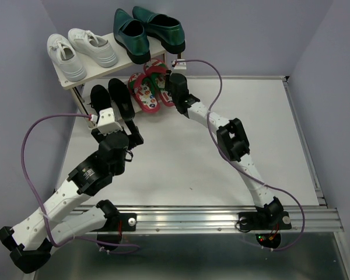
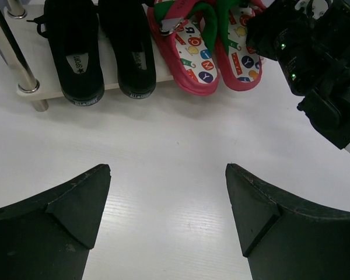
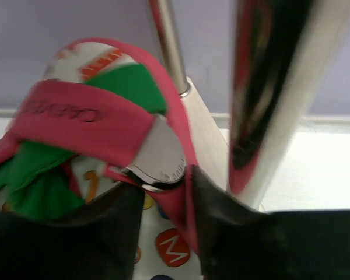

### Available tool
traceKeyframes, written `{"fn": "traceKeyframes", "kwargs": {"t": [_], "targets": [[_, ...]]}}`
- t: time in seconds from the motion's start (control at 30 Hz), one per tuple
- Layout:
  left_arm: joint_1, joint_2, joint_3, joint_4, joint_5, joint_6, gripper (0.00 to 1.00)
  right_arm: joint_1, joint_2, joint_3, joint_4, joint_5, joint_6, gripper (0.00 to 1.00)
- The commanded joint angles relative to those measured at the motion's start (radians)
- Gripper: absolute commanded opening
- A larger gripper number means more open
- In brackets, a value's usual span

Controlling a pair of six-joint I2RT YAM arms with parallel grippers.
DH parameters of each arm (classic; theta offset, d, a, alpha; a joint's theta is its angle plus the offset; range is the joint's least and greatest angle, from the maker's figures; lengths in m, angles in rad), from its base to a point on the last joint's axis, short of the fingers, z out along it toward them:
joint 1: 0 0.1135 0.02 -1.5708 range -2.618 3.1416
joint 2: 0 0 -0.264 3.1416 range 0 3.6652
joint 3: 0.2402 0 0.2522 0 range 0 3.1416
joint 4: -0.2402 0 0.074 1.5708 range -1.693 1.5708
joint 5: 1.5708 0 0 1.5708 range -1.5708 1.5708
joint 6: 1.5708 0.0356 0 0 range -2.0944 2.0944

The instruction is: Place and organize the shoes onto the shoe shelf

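Observation:
The shoe shelf (image 1: 70,83) stands at the table's far left. Green loafers (image 1: 146,32) sit on its top board. Black strap shoes (image 1: 111,96) sit side by side on the lower board, also in the left wrist view (image 2: 102,49). Red flip-flops (image 1: 149,87) lie to their right, overhanging the front edge (image 2: 207,49). My right gripper (image 1: 175,83) is at the right flip-flop, its jaws (image 3: 166,227) opening at the flip-flop's red edge (image 3: 76,116) by the strap. My left gripper (image 1: 116,133) hangs open and empty (image 2: 168,175) over the table in front of the black shoes.
White sneakers (image 1: 79,49) fill the top board's left half. A chrome shelf leg (image 3: 268,87) stands right beside my right gripper; another leg (image 2: 20,64) is at the lower board's left front. My right arm (image 2: 315,58) crosses the left wrist view. Pale lavender-grey walls close in behind.

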Motion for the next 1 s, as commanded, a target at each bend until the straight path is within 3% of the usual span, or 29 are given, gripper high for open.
{"fn": "traceKeyframes", "kwargs": {"t": [0.0, 0.03, 0.13, 0.33, 0.53, 0.6, 0.73, 0.83, 0.93, 0.97], "targets": [[0.002, -0.012, 0.040, 0.009, -0.020, -0.018, 0.90, 0.001, -0.003, 0.096, 0.101, -0.074, 0.006, 0.59], [0.002, -0.014, 0.042, 0.009, -0.020, -0.021, 0.90, 0.001, -0.008, 0.088, 0.096, -0.077, 0.009, 0.71], [0.002, -0.015, 0.039, 0.010, -0.016, -0.027, 0.90, 0.001, -0.072, 0.006, 0.093, -0.094, 0.029, 0.76], [0.002, -0.001, 0.028, 0.024, -0.017, -0.021, 0.90, 0.001, -0.230, -0.157, 0.022, -0.138, 0.116, 0.76], [0.002, -0.013, 0.029, 0.015, -0.036, -0.012, 0.90, 0.001, -0.463, -0.499, 0.021, -0.120, 0.263, 0.75], [0.002, -0.021, 0.029, 0.013, -0.039, -0.015, 0.90, 0.001, -0.528, -0.624, 0.024, -0.114, 0.320, 0.69], [0.002, -0.032, 0.025, 0.006, -0.042, -0.020, 0.90, 0.001, -0.574, -0.769, 0.019, -0.108, 0.385, 0.17], [0.002, -0.035, 0.023, 0.001, -0.043, -0.021, 0.90, 0.001, -0.569, -0.794, -0.017, -0.109, 0.401, 0.04], [0.002, -0.047, 0.020, -0.006, -0.050, -0.029, 0.90, 0.001, -0.632, -0.896, -0.053, -0.109, 0.432, 0.07], [0.002, -0.052, 0.019, -0.005, -0.050, -0.029, 0.90, 0.001, -0.673, -0.918, -0.063, -0.092, 0.434, 0.15]]}}
